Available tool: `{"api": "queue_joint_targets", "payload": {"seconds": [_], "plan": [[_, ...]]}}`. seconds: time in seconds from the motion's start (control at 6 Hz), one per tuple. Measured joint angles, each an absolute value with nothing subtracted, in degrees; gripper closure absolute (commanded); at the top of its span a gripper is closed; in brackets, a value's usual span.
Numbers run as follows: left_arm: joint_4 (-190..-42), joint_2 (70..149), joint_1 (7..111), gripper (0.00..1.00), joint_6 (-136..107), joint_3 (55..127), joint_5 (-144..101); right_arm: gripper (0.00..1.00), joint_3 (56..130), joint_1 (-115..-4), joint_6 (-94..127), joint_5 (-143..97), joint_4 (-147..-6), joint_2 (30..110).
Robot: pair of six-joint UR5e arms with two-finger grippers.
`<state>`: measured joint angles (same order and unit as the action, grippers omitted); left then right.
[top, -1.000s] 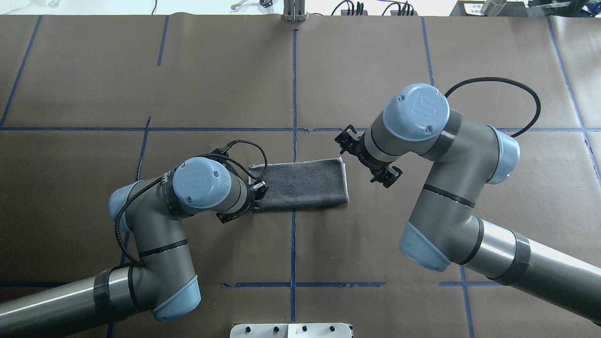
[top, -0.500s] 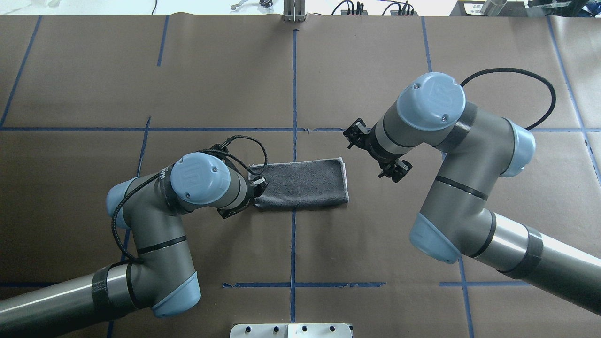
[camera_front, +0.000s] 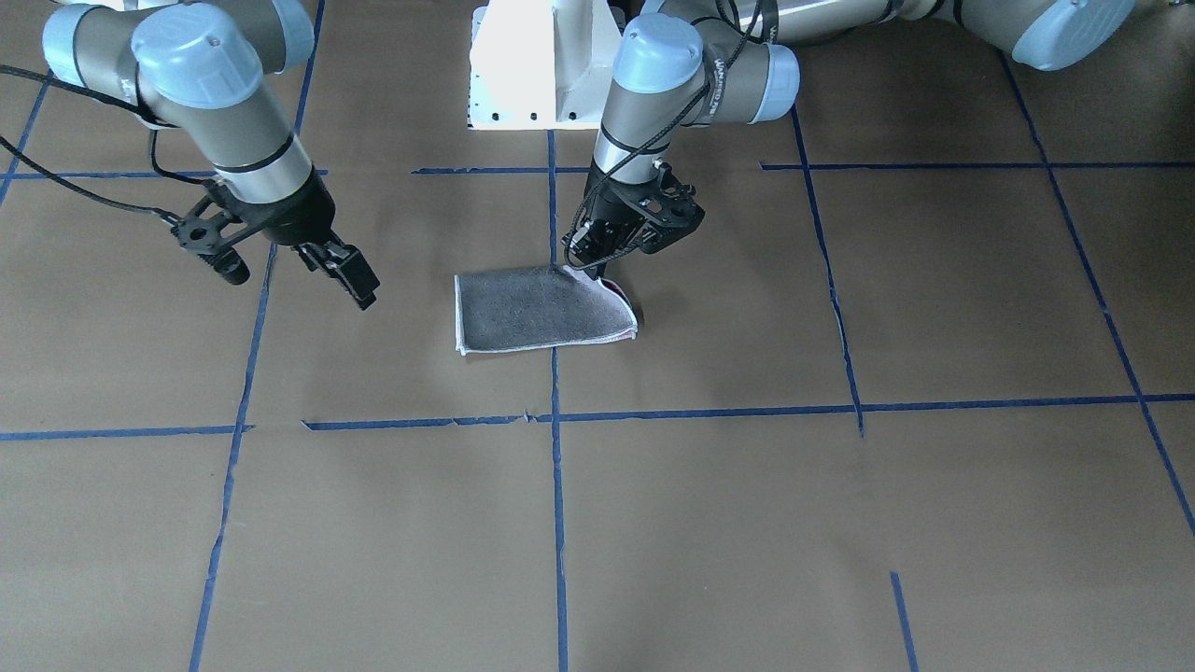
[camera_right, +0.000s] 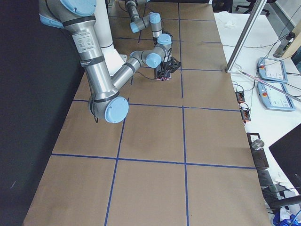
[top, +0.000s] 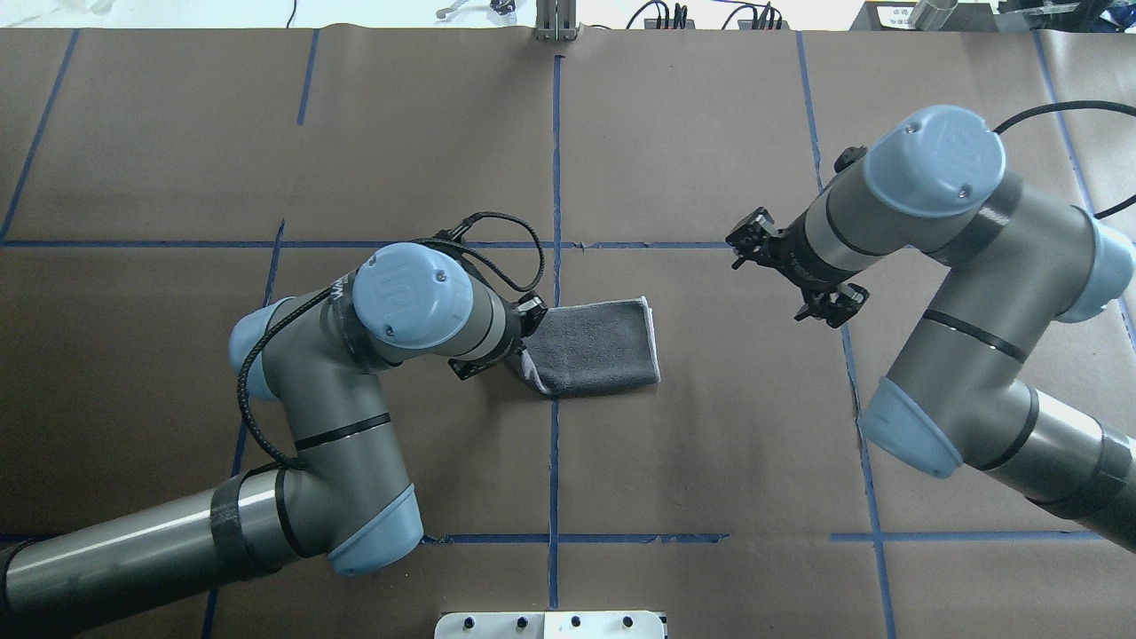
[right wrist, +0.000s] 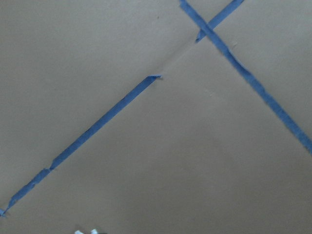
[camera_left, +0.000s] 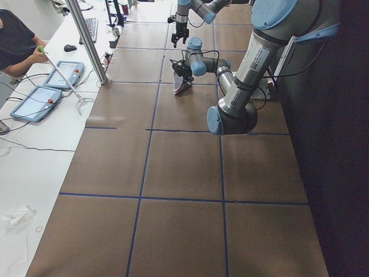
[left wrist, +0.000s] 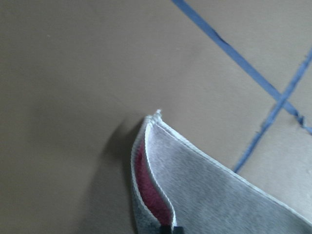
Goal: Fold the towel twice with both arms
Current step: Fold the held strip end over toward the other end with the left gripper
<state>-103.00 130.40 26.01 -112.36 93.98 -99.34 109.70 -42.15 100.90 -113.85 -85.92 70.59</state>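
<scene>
The towel (top: 599, 346) lies near the table's middle, folded into a grey strip with a whitish border. It also shows in the front-facing view (camera_front: 532, 313). My left gripper (camera_front: 590, 266) is shut on the strip's left end and holds it lifted and curled over toward the right. The left wrist view shows the raised layers of the towel (left wrist: 209, 195) with pink between them, and the closed fingertips (left wrist: 168, 228) at the bottom edge. My right gripper (camera_front: 344, 273) hangs open and empty above bare paper, well clear of the towel's right end. The right arm (top: 932, 169) stands off at the right.
Brown paper with blue tape lines (top: 555, 177) covers the table. The white pedestal base (camera_front: 537, 65) stands at the robot's edge. An operator's bench with tablets (camera_left: 52, 86) and a metal pole (camera_left: 86, 40) lie beyond the far edge.
My left gripper has lifted the towel's left end and carried it rightward, so the strip looks shorter. My right arm has drawn away to the right and farther back.
</scene>
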Motion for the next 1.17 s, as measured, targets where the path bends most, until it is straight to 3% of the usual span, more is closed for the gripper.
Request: {"api": "queue_joint_targets", "payload": {"seconds": [0.83, 1.0, 1.17], "plan": [[-103.49, 147.19, 21.88, 0.95, -112.51, 77.65, -93.02, 0.00, 111.29, -44.29, 97.12, -114.69, -85.96, 74.46], [-104.11, 149.08, 20.82, 0.07, -112.56, 75.16, -91.56, 0.00, 111.59, -44.35, 97.09, -114.67, -85.93, 75.00], [-105.73, 149.65, 20.04, 0.00, -111.58, 73.20, -90.25, 0.00, 111.87, -44.38, 97.05, -114.63, -85.89, 75.51]]}}
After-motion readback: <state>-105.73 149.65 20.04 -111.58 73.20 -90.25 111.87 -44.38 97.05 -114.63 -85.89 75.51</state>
